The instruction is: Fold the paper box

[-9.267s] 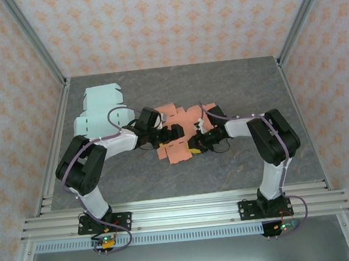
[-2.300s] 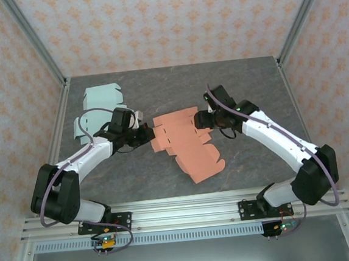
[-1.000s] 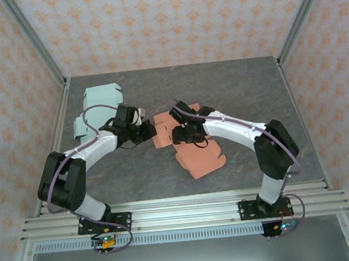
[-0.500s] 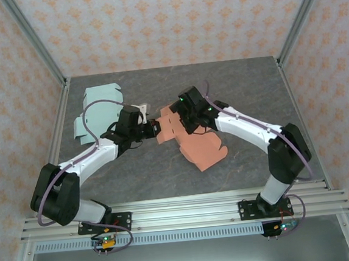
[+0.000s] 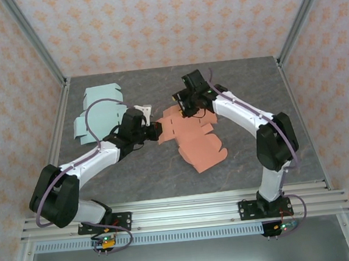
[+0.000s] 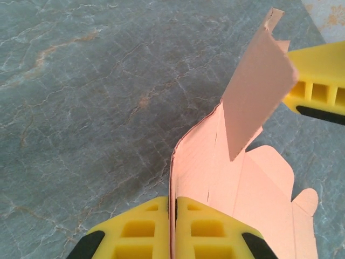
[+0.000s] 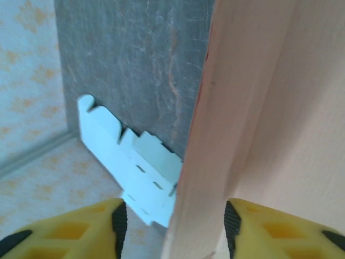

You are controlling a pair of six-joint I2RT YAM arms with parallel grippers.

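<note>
Folding at mid-table: 2 grippers meet on the orange paper box.
A pale blue blank lies at far left. The left gripper is clamped on the box's left edge, raised off the grey table; the right gripper has its jaws apart around an upright flap at the far side.

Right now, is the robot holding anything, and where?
The left fingers pinch the orange box by one edge. The right fingers straddle a raised flap with a gap, not gripping.
</note>
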